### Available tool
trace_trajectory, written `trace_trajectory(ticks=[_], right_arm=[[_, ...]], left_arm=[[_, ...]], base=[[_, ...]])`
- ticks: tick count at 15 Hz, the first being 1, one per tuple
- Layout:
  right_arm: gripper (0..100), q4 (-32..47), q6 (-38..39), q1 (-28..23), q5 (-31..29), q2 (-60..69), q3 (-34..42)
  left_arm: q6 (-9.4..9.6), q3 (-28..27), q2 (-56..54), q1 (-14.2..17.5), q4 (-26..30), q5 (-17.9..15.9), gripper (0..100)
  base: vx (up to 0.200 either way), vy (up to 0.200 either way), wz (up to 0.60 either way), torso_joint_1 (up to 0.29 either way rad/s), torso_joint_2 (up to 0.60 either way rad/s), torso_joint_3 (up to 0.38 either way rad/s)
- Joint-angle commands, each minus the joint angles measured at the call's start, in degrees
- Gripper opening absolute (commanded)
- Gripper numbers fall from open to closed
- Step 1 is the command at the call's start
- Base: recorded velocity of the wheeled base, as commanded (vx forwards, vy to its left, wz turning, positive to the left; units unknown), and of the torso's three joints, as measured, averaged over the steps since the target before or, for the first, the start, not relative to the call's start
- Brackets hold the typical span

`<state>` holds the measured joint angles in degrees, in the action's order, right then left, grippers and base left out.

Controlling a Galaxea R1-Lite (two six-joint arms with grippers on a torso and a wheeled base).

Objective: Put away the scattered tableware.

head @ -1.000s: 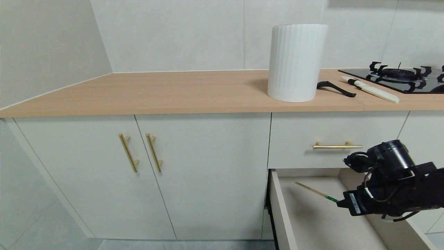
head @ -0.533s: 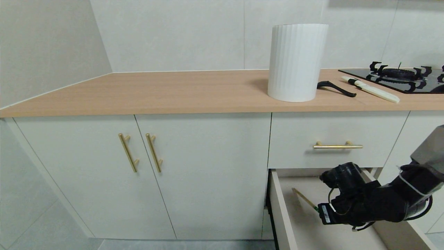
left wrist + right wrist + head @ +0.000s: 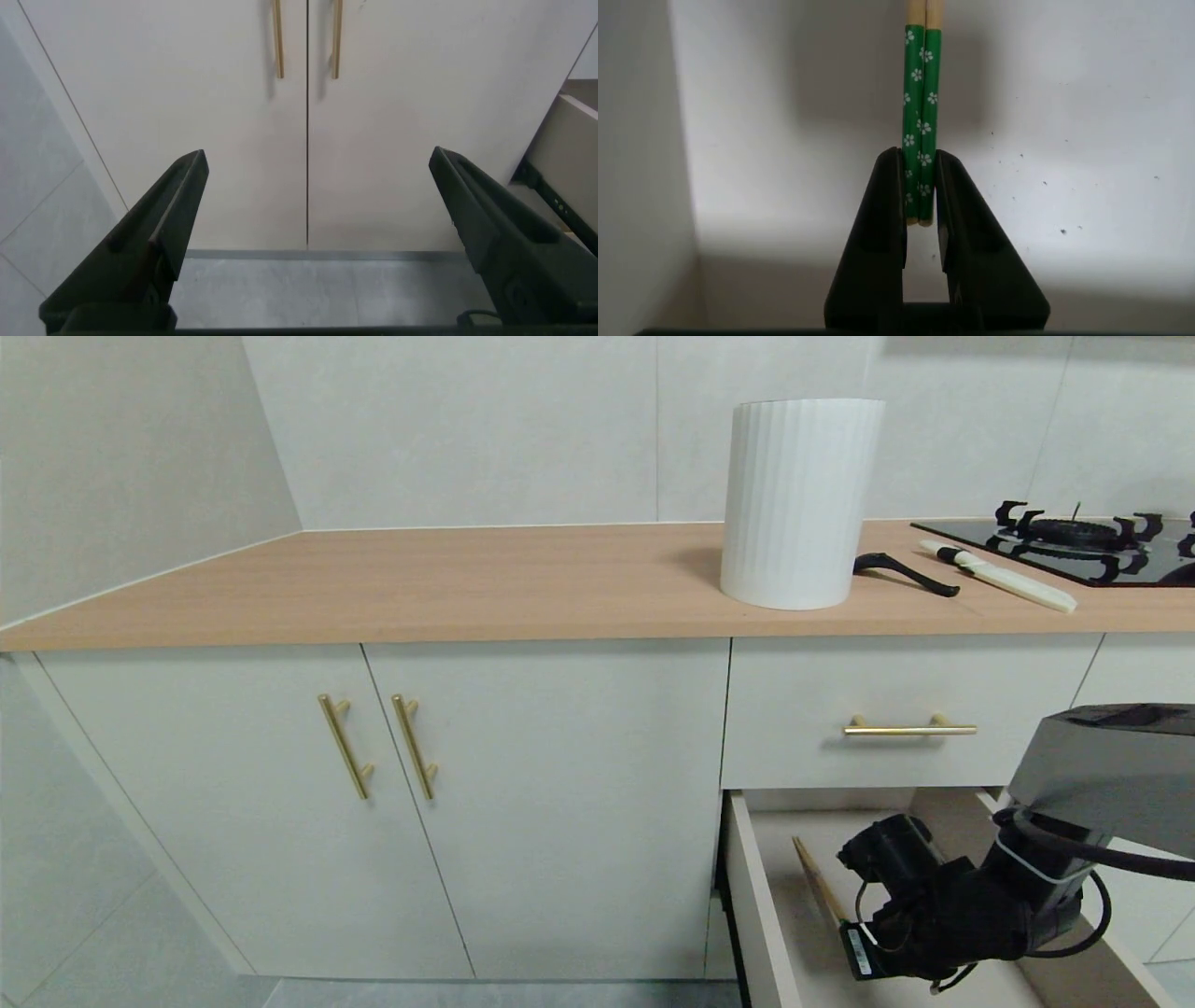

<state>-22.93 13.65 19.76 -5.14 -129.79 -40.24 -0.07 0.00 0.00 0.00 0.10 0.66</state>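
Chopsticks (image 3: 920, 84), pinched in the closed right gripper (image 3: 920, 161), hang low inside the open drawer (image 3: 758, 896); left gripper (image 3: 318, 161) gapes empty.

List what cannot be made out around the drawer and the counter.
- Chopsticks: far tips cut off by the right wrist view's edge.
- Black utensil: working end hidden behind the white container, head view.
- Drawer: front cut off by the head view's lower edge.

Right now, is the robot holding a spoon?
No, the right gripper is shut on a pair of green-ended chopsticks.
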Motion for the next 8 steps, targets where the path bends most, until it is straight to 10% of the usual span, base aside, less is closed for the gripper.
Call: trace_trajectory(ticks=[1, 6, 7, 8], right_arm=[[0, -0.3, 0.1, 0.3, 0.0, -1.7, 0.0], [0, -0.4, 0.6, 0.3, 0.0, -1.7, -0.1], [100, -0.4, 0.6, 0.3, 0.0, -1.7, -0.1], [100, -0.4, 0.6, 0.3, 0.0, -1.7, -0.1]], left_arm=[[-0.01, 0.0, 0.0, 0.1, 0.0, 0.0, 100], [-0.01, 0.0, 0.0, 0.1, 0.0, 0.0, 100], [-0.01, 0.0, 0.0, 0.0, 0.0, 0.0, 100], [-0.01, 0.0, 0.0, 0.0, 0.0, 0.0, 100]], base=[[0.000, 0.000, 0.00, 0.000, 0.00, 0.000], [0.000, 0.000, 0.00, 0.000, 0.00, 0.000], [0.000, 0.000, 0.00, 0.000, 0.00, 0.000], [0.000, 0.000, 0.00, 0.000, 0.00, 0.000]])
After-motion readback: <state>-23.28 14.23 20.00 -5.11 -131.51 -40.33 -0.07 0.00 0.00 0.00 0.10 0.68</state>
